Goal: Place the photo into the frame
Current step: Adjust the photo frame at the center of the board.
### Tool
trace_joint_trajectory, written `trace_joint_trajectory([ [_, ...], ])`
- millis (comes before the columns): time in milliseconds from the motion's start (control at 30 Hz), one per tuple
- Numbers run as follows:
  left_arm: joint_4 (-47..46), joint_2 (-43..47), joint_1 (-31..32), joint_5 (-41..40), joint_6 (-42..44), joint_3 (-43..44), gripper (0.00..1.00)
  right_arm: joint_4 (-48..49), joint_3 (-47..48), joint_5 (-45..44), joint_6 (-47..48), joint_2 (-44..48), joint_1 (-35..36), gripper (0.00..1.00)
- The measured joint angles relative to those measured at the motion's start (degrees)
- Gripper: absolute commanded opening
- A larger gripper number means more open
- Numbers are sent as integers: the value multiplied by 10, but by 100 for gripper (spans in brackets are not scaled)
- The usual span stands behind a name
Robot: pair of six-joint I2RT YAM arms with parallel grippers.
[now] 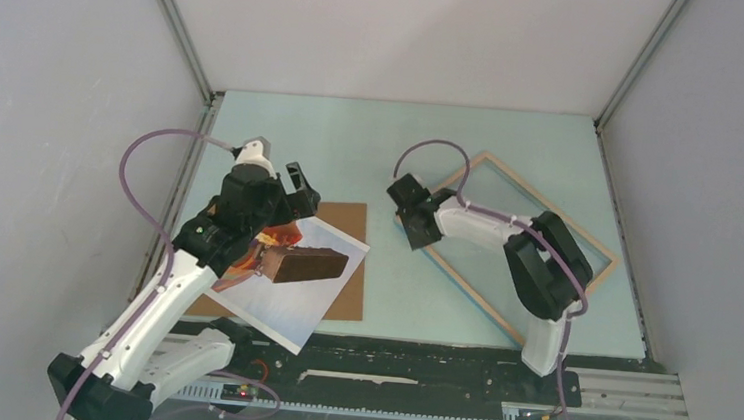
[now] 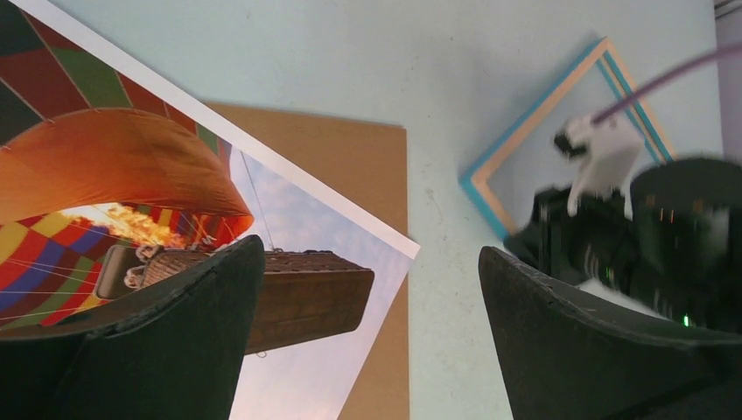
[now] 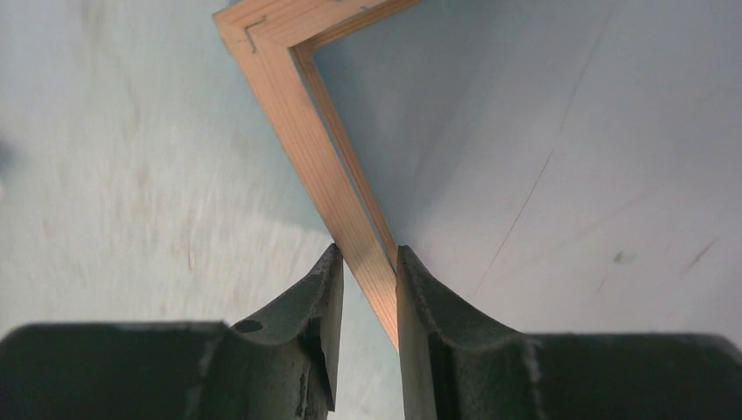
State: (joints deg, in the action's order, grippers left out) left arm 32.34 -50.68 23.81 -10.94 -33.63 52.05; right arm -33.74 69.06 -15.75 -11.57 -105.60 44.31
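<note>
We are gripping the frame (image 3: pixel 280 96), right pincer (image 3: pixel 367 258) narrow on its rail, left pincer (image 2: pixel 369 254) wide over the photo (image 2: pixel 289 214) lying left of the frame; next, we think, needs a firm hold.

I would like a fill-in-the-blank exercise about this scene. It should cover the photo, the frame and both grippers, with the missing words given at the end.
1. The photo lies partly on top of the ___ backing board.
2. The left gripper hangs above the photo with its jaws wide ___.
3. The right gripper pinches a wooden rail of the frame between its fingers, close to one ___.
Missing words: brown; open; corner.
</note>
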Motion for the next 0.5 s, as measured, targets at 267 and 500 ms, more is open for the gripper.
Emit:
trace_joint_trajectory([
  [267,-21,-37,-1,41,-31,-42,100,-39,234,20,-55,-138,-89,7],
  [500,-46,-85,-2,96,-83,-117,100,-81,322,51,-99,-204,-104,34],
])
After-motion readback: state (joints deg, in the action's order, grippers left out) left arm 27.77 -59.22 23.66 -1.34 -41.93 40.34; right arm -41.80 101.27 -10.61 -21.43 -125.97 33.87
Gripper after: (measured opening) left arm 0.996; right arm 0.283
